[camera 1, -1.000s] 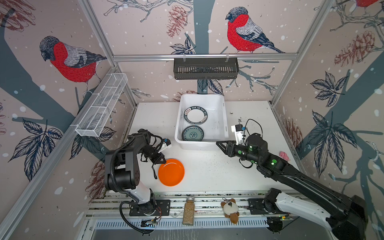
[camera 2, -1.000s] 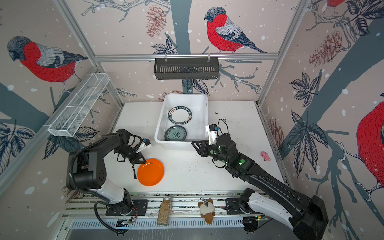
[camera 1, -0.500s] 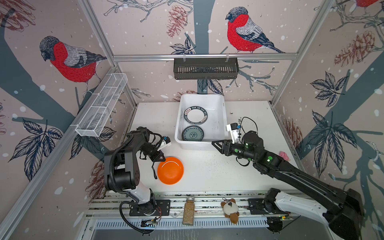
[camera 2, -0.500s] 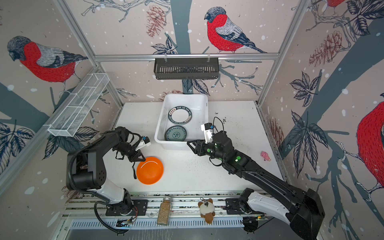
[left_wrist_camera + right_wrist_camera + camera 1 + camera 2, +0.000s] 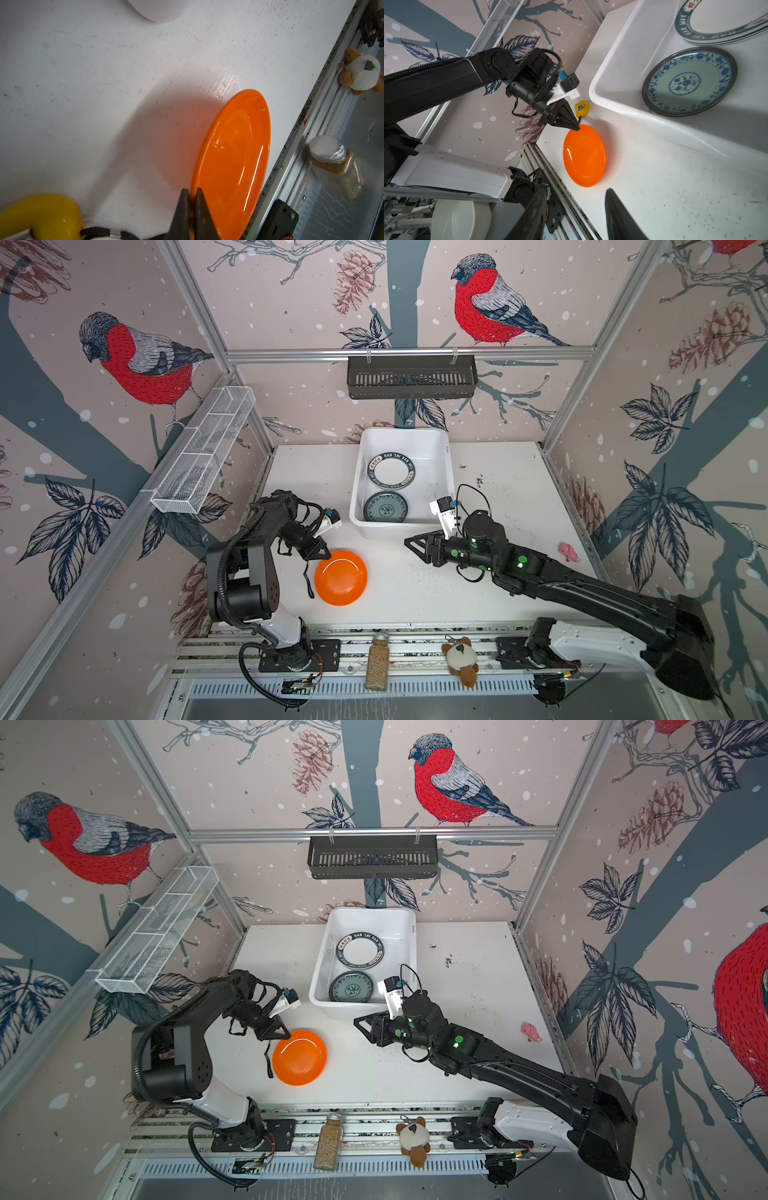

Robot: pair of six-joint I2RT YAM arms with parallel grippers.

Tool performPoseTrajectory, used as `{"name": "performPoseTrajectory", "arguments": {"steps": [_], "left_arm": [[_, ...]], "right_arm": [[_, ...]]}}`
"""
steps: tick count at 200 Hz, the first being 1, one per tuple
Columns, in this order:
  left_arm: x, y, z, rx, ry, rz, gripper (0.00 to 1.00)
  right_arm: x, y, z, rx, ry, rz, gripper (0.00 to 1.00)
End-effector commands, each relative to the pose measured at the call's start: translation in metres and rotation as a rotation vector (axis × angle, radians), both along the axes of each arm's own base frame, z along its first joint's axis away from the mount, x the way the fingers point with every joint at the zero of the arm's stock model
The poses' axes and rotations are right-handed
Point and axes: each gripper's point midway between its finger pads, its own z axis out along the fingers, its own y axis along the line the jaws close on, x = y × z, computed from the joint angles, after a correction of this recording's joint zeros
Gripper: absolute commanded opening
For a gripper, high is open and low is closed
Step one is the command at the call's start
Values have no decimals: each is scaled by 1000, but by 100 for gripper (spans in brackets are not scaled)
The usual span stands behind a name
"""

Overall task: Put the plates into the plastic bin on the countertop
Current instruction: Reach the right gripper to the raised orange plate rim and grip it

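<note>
Your left gripper [image 5: 322, 558] is pinching the rim of the orange plate [image 5: 341, 578], jaws closed tight on its edge at about the plate's 10 o'clock in both top views. The plate is sitting low over the countertop [image 5: 511, 497] near the front rail, and the left wrist view is showing it tilted, the pinched edge seemingly lifted. From the claw, the plate's body is stretching away toward 4 o'clock; being round, it is offering no long axis to line up.

The plastic bin [image 5: 451, 472] is waiting close by at about 1 o'clock from the plate, already holding the teal floral plate [image 5: 385, 508] and a stack of white lettered plates [image 5: 392, 471].

Your right gripper [image 5: 415, 549] is hovering empty between the plate's 2 and 3 o'clock, jaws partly apart, pointing toward 9 o'clock and clear of the plate.

Your left arm is the one in charge. The carry is looking like a short lift over the bin's near wall, with the plate hanging from one edge and liable to slip.
</note>
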Motion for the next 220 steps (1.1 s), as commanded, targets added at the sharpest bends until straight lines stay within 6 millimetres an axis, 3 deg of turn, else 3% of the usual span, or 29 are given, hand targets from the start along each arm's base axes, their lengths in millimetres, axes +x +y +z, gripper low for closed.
{"name": "performPoseTrajectory", "arguments": {"steps": [1,40,109,220], "left_arm": [[-8,-6,7,-46,31,-9,0],[-7,-5,12,-44,27,-9,0],[-9,-11,37,-75,-4,-14,0],[-29,-20,64,-113,-51,-41,0]], "right_arm": [[-4,10,-9,-17,-11,-19,48],[-28,30,-44,-64,30,8,47],[-50,67,-83,-90,84,50,48],[-34,95,-104,-122,72,-35,50]]}}
